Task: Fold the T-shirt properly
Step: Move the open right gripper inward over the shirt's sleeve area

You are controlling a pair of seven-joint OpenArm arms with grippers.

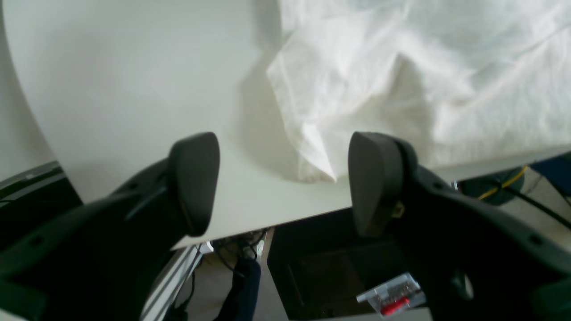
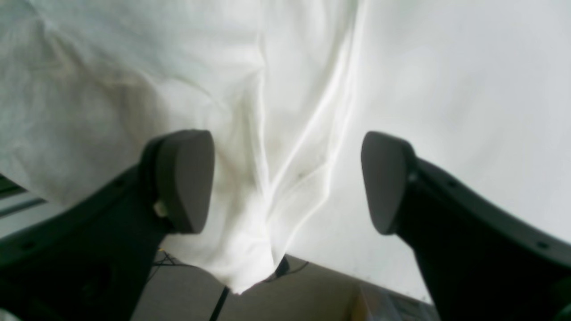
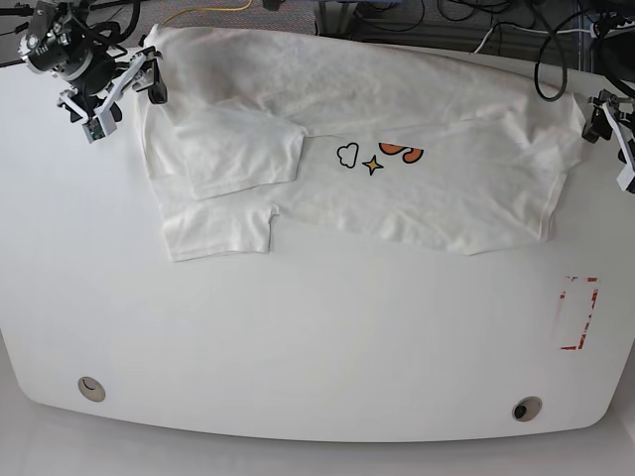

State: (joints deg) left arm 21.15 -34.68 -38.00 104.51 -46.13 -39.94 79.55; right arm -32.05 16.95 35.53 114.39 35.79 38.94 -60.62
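Shirt (image 3: 417, 178) lies across the far half of the table (image 3: 317, 327), half folded: top edge doubled toward the middle, so only a cloud, a yellow star and bits of orange lettering show at the fold line. One sleeve sits folded on top at the base view's left, and another flap pokes out below it. Cloth is rumpled, not squared.

Right gripper (image 2: 287, 180) is at the shirt's far corner on the base view's left, jaws wide apart, nothing between the pads. A bunched ridge of hem runs well below them and hangs just over the table edge. Likely just let go there.

Left gripper (image 1: 283, 183) is at the shirt's opposite end, jaws also wide, empty, hovering well above a peaked corner of cloth near the table edge.

Both arms flank the shirt's short ends, probably placed to pinch the corners for the next fold.

Red outline (image 3: 577, 312) on the table is well clear of the shirt.
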